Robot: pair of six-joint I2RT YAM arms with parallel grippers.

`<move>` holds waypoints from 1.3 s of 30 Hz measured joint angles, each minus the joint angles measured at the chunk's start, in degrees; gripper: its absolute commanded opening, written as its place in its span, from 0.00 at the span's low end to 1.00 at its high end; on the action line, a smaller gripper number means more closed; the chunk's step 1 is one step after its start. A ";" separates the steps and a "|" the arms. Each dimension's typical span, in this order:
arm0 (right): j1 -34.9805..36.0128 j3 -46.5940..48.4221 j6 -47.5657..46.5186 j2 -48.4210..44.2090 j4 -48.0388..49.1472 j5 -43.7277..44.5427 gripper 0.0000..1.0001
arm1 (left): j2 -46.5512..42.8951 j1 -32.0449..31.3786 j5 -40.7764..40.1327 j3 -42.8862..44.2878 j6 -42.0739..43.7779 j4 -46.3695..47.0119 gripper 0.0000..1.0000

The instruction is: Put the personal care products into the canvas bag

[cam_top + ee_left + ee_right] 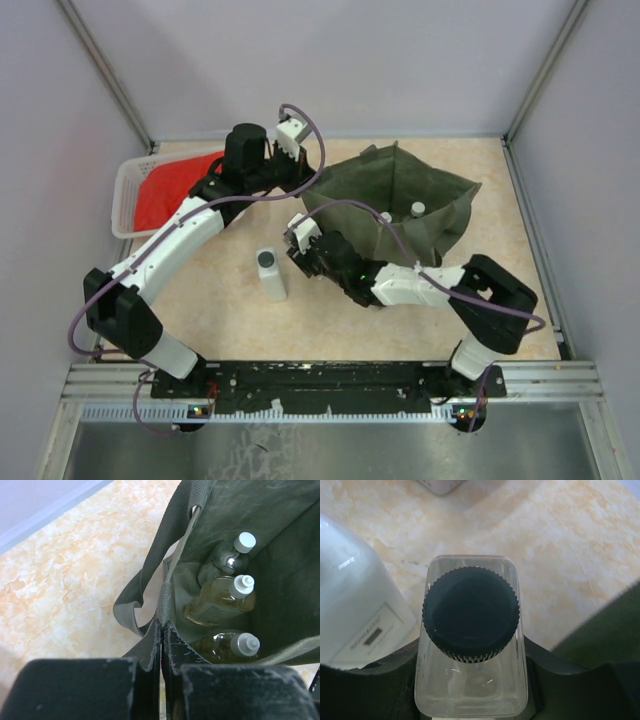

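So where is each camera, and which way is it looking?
Top: fixed above and behind, looking down at the table; left arm and right arm show.
Left wrist: looks down into the bag; left fingers pinch its rim.
Right wrist: looks down on the black-capped bottle between the right fingers.
Shared: the bag appears in all three.

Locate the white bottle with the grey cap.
In the top view, the white bottle stands on the table left of centre, beside the right gripper, outside the green bag.
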 measured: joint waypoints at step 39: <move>14.91 38.47 -2.73 -36.28 -57.77 30.03 0.00 | -0.13 0.66 0.83 -0.37 -0.20 0.15 0.00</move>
